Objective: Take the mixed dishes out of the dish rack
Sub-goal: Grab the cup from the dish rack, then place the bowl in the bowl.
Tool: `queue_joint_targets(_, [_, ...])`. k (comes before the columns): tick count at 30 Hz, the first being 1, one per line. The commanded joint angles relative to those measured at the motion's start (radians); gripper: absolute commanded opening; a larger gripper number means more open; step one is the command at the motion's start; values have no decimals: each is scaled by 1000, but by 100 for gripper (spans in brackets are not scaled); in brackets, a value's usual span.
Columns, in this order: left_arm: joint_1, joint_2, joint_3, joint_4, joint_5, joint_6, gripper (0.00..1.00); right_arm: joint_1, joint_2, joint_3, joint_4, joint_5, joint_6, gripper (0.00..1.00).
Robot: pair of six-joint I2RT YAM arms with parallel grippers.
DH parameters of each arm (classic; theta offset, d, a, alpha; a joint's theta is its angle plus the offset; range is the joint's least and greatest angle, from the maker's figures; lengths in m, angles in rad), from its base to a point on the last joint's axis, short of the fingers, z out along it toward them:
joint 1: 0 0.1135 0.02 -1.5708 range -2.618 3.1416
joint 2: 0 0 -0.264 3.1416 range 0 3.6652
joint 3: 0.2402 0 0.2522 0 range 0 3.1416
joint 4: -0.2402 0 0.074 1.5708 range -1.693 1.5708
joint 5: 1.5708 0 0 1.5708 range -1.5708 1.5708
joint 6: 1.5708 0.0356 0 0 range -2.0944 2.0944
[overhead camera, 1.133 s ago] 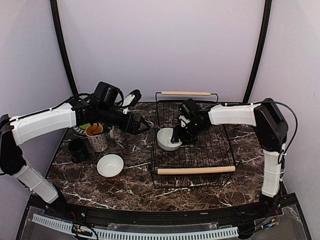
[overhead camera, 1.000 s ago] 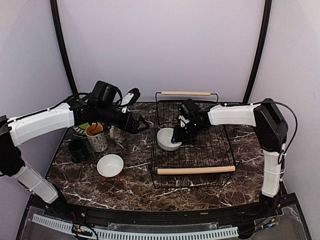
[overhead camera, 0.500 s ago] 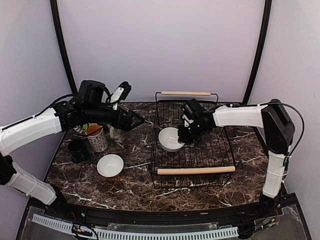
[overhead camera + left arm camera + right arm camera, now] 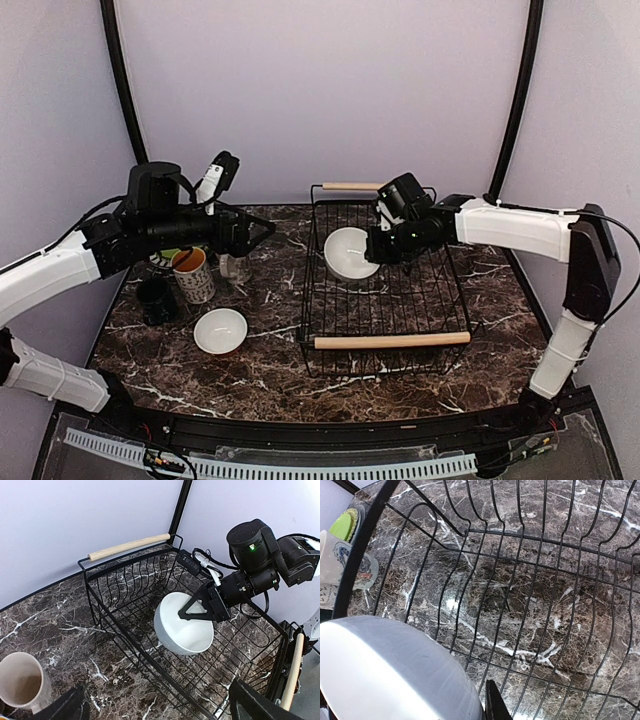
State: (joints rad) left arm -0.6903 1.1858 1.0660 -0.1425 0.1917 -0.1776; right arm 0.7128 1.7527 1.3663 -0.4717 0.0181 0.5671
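Top view, nearest first: a pale bowl (image 4: 220, 330) sits upright on the dark veined marble table (image 4: 270, 380), left of the rack (image 4: 390, 340) of black wire with round wooden handles. Beyond stand a dark cup (image 4: 155, 298), a patterned mug (image 4: 193, 275) and a green plate (image 4: 168, 256), partly hidden. The left gripper (image 4: 262, 232) hangs over the table, jaws spread wide, holding nothing. The right gripper (image 4: 372, 256) is clamped on the white bowl (image 4: 348, 252) over the rack's far half. Only the left wrist view shows that bowl tilted, clear of the wires, and a cream mug (image 4: 22, 682). The right wrist view alone gives its smooth rounded underside; the finger there probably meets the rim.
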Motion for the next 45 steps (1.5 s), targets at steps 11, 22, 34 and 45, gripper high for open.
queue_joint_targets(11, [-3,-187,-129,183,-59,67,96,99,-68,167,85,26,-121,0])
queue_joint_targets(22, [-3,-307,-181,217,-176,141,96,183,-14,289,130,-6,-162,0])
queue_joint_targets(34, [-2,-343,-169,152,-518,129,97,300,203,557,32,-12,-205,0])
queue_joint_targets(45, [13,-374,-173,149,-612,118,97,381,369,730,-55,-14,-230,0])
